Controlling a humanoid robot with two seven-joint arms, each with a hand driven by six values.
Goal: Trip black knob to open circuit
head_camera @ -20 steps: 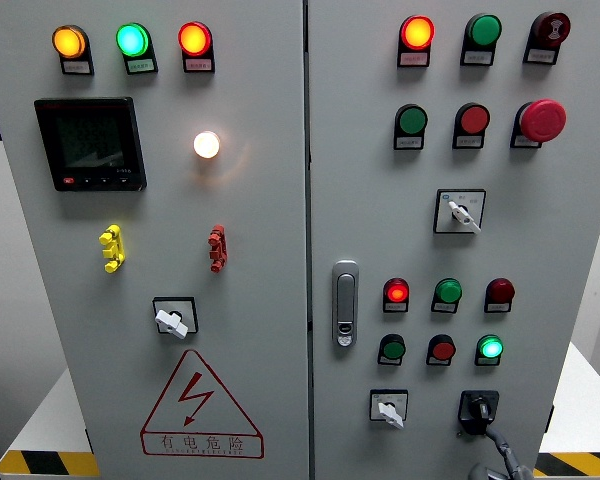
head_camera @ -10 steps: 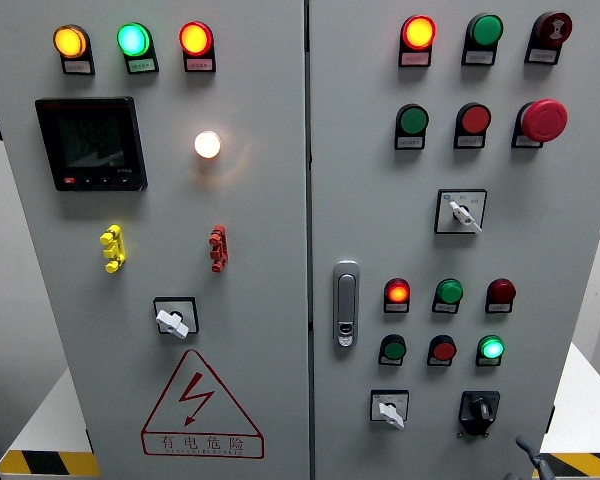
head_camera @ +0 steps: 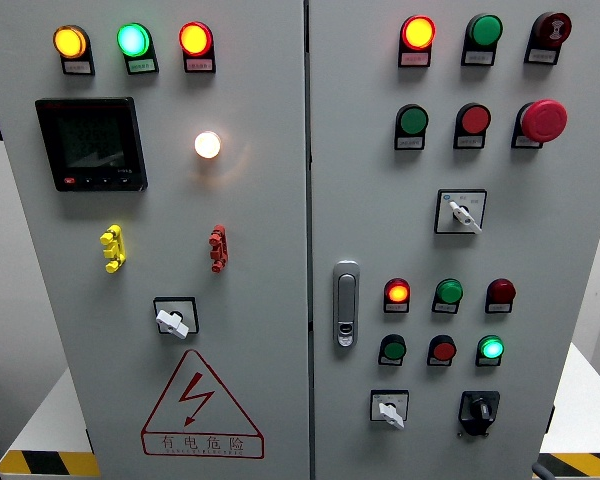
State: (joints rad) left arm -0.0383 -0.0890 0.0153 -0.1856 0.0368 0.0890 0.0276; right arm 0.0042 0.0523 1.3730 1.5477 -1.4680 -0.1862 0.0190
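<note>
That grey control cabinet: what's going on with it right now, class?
Nothing is touching the grey control cabinet at this moment, and only the tip of one robot hand is in view. The black rotary knob at the lower right of the right door sits untouched, beside a white-handled selector switch. Several indicator lamps glow, including the lit green round lamp just above the knob.

Industrial electrical room: grey control cabinet [head_camera: 280, 250], indicator lamps, high-voltage warning sign [head_camera: 201, 405].

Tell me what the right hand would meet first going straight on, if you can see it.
I cannot say: only the tip of one hand shows in the head view, so there is no heading to judge. The black knob sits uncovered at the lower right of the cabinet door.
</note>
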